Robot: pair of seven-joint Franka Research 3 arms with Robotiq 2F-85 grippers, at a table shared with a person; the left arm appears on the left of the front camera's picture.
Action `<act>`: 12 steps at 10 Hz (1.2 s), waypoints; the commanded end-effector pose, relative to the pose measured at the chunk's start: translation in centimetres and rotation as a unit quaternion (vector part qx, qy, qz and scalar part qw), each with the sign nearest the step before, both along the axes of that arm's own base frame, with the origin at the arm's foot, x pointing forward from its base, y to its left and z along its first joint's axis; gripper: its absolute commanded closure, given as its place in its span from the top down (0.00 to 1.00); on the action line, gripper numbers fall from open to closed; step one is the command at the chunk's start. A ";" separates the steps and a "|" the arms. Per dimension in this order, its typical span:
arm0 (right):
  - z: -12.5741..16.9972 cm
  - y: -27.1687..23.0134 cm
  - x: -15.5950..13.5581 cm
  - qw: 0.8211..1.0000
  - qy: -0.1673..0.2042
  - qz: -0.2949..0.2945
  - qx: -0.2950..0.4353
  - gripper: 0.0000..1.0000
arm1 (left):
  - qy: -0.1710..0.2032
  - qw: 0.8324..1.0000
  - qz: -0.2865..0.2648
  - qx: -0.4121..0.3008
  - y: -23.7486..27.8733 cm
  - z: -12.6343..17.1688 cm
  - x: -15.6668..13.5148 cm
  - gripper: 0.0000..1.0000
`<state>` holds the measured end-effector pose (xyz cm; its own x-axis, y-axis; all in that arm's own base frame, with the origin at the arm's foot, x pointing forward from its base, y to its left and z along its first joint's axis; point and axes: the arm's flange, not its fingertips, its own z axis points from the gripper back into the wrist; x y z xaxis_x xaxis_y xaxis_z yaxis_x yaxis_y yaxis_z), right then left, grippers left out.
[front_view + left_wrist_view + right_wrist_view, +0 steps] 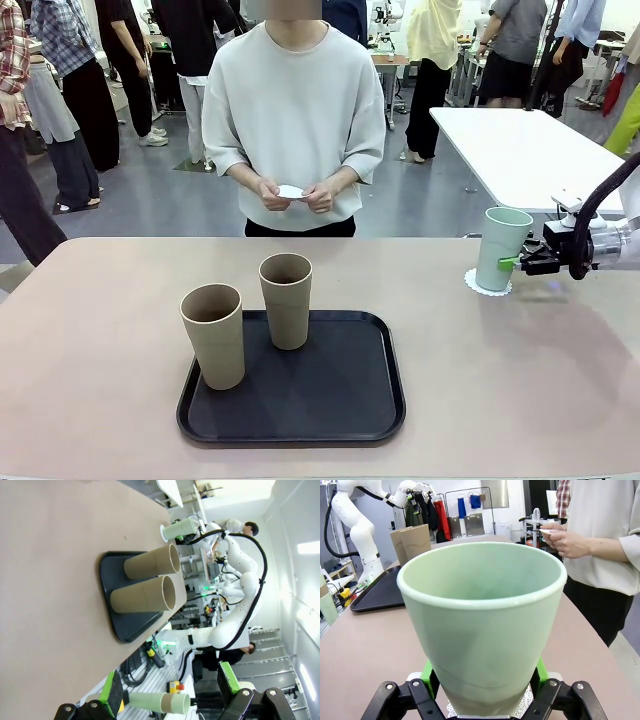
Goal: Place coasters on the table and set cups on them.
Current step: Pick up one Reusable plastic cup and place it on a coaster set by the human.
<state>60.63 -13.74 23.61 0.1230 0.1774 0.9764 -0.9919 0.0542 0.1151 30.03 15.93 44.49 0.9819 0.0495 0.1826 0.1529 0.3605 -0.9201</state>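
Placement: right pincer (511,262) grips pale mint-green matte tumbler (503,232) on white scalloped coaster (472,283); release due. Left pincer (169,682) spread wide, empty.

right arm (626,238): white | cable (588,212): black | right gripper (512,262): black, green pads

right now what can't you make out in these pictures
Front view: the white piece in the person's hands; fingers cover most of it, so one coaster or several is unclear.
Right wrist view: the coaster under the mint cup; the cup hides all but a scalloped edge.
Right wrist view: whether the pads of the right gripper press the cup; its wall hides the contact.
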 end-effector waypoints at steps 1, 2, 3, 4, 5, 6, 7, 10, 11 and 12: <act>0.1 -0.1 0.9 1.000 0.010 -0.005 -0.012 1.00 | -0.009 1.000 -0.001 -0.005 0.1 0.1 -0.1 1.00; 0.0 -0.1 0.9 1.000 0.010 -0.006 -0.016 1.00 | -0.009 1.000 -0.001 -0.005 0.1 0.1 -0.1 1.00; 0.1 -0.1 0.9 1.000 0.008 -0.009 -0.020 1.00 | -0.009 1.000 -0.001 -0.005 0.1 0.1 -0.1 1.00; 0.4 -0.2 0.6 0.999 0.017 -0.011 -0.037 1.00 | -0.009 1.000 -0.001 -0.005 0.1 0.1 -0.1 1.00; 0.9 -0.8 0.3 0.997 0.038 -0.021 -0.071 1.00 | -0.009 1.000 -0.001 -0.005 0.1 0.1 -0.1 1.00; 1.7 -1.6 0.1 0.993 0.050 -0.036 -0.103 1.00 | -0.009 1.000 -0.001 -0.005 0.1 0.1 -0.1 1.00; 2.6 -2.6 -0.2 0.988 0.071 -0.050 -0.130 1.00 | -0.009 1.000 -0.001 -0.005 0.1 0.1 -0.1 1.00; 6.9 -5.7 -2.0 0.961 0.136 -0.089 -0.225 1.00 | -0.009 1.000 -0.001 -0.005 0.1 0.1 -0.1 1.00; 8.6 -6.2 -2.7 0.963 0.125 -0.100 -0.219 1.00 | -0.009 1.000 -0.001 -0.005 0.1 0.1 -0.1 1.00; 9.6 -6.6 -3.1 0.963 0.116 -0.109 -0.216 1.00 | -0.009 1.000 -0.001 -0.005 0.1 0.1 -0.1 1.00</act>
<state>58.70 -21.32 32.65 0.3994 0.5145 0.7588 -0.9074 0.3398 0.2473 30.04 15.93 44.48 0.9820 0.0494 0.1824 0.1528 0.3604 -0.9202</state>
